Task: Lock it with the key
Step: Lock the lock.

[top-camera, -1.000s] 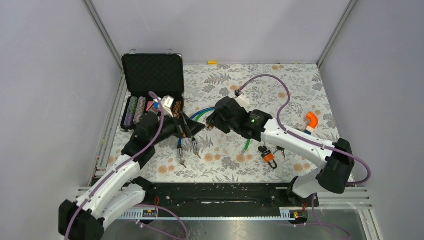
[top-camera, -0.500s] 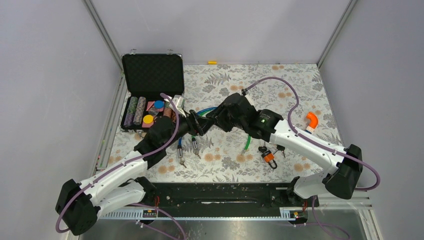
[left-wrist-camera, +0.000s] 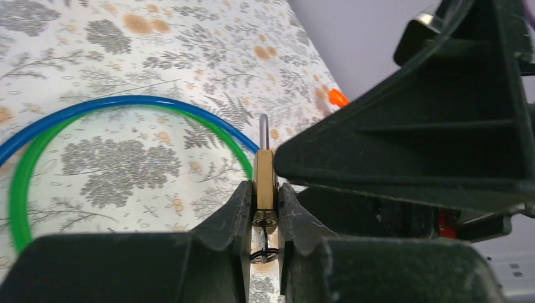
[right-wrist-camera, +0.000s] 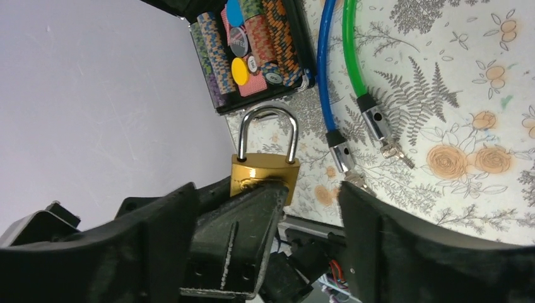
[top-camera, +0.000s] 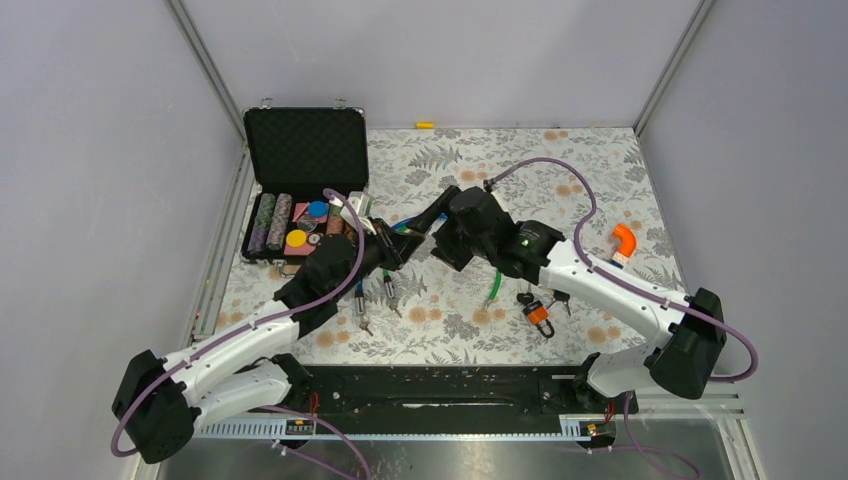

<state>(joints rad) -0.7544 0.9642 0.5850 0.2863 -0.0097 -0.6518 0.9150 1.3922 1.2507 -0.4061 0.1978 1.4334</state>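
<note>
Brass padlock [right-wrist-camera: 265,172], one: held off the floral cloth [top-camera: 560,170] near the middle of the table, upright, silver shackle [right-wrist-camera: 267,129] topmost and seated in the body at both legs.

Left gripper [left-wrist-camera: 265,190], one: fingers pressed onto the two broad faces of the padlock body, pinching it. A small dark ring [left-wrist-camera: 265,255] shows just under the body, and what hangs on it cannot be told.

Right gripper [right-wrist-camera: 267,192], one: fingers spread wide on either side of the padlock, with a gap on each side, grasping nothing.

Cable locks, two, lying on the cloth below the padlock:
- blue cable [right-wrist-camera: 324,76], one, ending in a metal fitting [right-wrist-camera: 338,155];
- green cable [right-wrist-camera: 351,60], one, ending in a metal fitting [right-wrist-camera: 375,120].
The two run side by side in a curve.

Black case [top-camera: 305,150], one: open at the far left of the cloth, lid raised, with poker chips [right-wrist-camera: 252,44] in rows in its lower half. One blue chip [top-camera: 318,209] and one yellow chip [top-camera: 296,239] lie loose on top.

Small orange-and-black padlock [top-camera: 539,317], one: on the cloth to the right, well apart from both grippers.

Orange curved piece [top-camera: 623,240], one: near the right edge.
</note>
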